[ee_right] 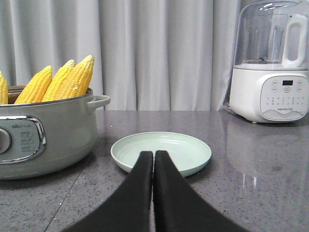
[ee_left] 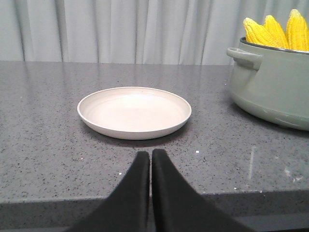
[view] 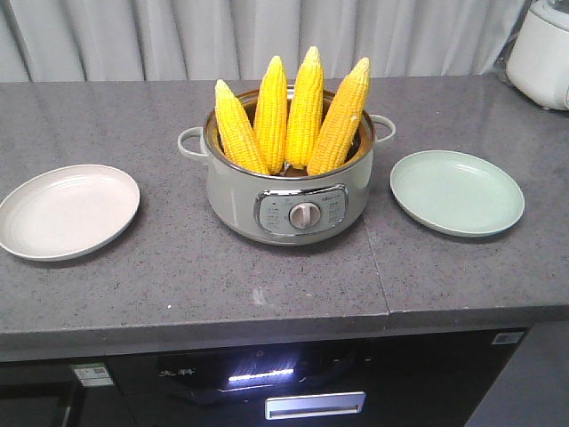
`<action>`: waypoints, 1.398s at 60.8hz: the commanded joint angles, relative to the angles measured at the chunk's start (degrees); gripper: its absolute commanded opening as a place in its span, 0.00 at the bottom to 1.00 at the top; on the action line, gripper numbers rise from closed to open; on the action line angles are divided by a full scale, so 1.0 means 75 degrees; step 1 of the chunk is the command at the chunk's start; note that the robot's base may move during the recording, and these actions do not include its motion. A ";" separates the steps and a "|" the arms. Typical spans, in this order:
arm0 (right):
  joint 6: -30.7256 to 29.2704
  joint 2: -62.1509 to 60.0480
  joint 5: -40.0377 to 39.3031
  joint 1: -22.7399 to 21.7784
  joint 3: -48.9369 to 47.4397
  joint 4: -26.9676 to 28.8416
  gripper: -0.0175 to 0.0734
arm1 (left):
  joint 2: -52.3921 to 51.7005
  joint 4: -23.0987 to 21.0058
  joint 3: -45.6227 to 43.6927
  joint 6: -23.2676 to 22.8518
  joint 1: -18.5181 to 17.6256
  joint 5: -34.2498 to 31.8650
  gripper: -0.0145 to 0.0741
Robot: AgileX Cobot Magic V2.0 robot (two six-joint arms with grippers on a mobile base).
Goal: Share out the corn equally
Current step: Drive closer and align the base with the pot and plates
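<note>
Distribution has not begun: four corn cobs (view: 289, 116) stand upright in the electric cooker (view: 233, 200), between the cream plate (view: 67, 212) on the left and the green plate (view: 456, 192) on the right. The left gripper (ee_left: 150, 154) and right gripper (ee_right: 153, 154) are both pressed closed and empty. Next, we judge, one must open and reach for a cob.

Grey speckled stone counter (view: 178, 267), pale pleated curtain (view: 133, 36) behind, dark appliance (view: 267, 382) below

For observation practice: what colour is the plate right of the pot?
The plate is pale mint green, clearest in the front view.
</note>
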 commanded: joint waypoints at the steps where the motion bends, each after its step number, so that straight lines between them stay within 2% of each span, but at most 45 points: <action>1: -0.0015 -0.0061 -0.0561 -0.0020 0.0138 -0.0085 0.19 | -0.0109 -0.0061 -0.0172 -0.0029 0.0005 -0.0535 0.16; 85: -0.0015 -0.0061 -0.0561 -0.0020 0.0138 -0.0085 0.19 | -0.0109 -0.0061 -0.0172 -0.0029 0.0005 -0.0535 0.16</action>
